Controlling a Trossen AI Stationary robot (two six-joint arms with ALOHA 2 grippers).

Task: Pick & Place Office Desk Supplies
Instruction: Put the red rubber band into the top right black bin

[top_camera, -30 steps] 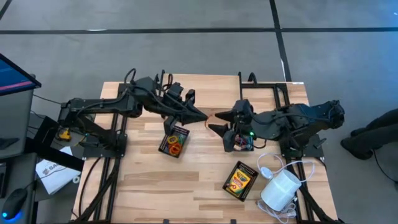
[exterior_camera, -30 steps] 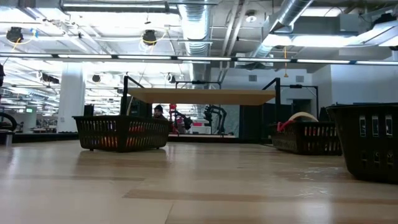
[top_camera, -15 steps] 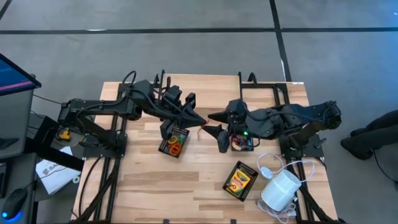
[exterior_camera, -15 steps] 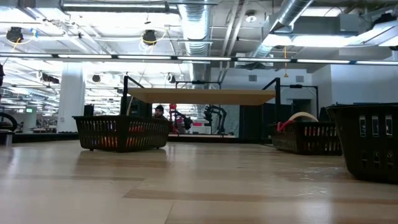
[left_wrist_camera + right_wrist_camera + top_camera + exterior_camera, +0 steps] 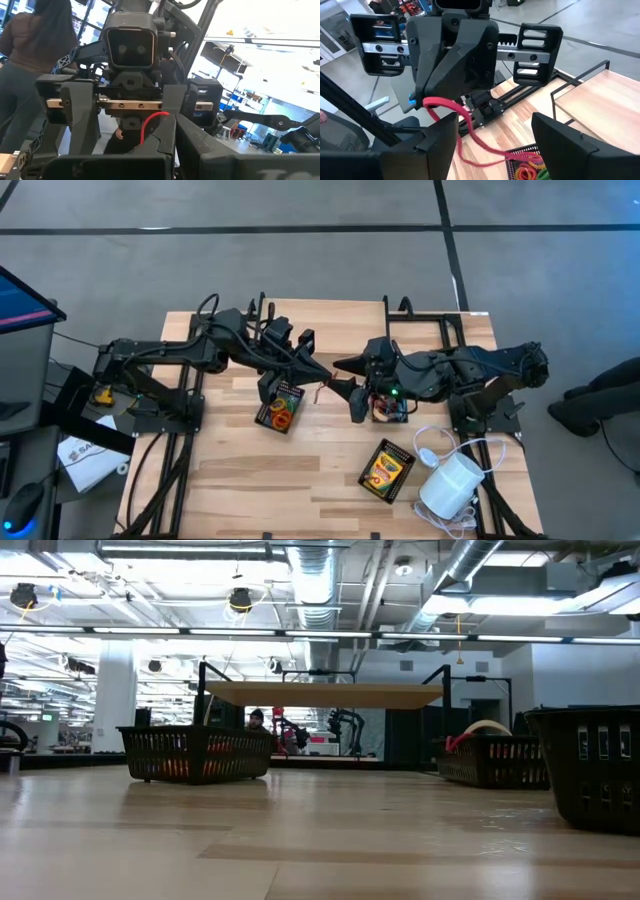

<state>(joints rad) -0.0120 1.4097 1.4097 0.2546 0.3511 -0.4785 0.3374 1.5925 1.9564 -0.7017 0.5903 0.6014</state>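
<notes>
While mid-handover: red elastic loop point(image 5: 451, 111) pinched by left gripper point(image 5: 322, 370); right gripper point(image 5: 345, 387) spread beside it.
Risk: snapping free if released early.

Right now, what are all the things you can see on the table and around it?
Red elastic loop: one, red, pinched in the left gripper's shut fingers between the two arms, above the table.
Mesh trays: three, black; one holds orange, red and yellow loops, one sits under the right arm.
Crayon box: one, yellow and green, in a black mesh tray near the front right.
White cylinder: one, with a white cord, at the front right corner.
Table: one, light wood.
People: more than one; one standing beyond the table, seen from the left wrist.
Left gripper: shut on the red loop, mid-table.
Right gripper: open, facing the left gripper.
</notes>
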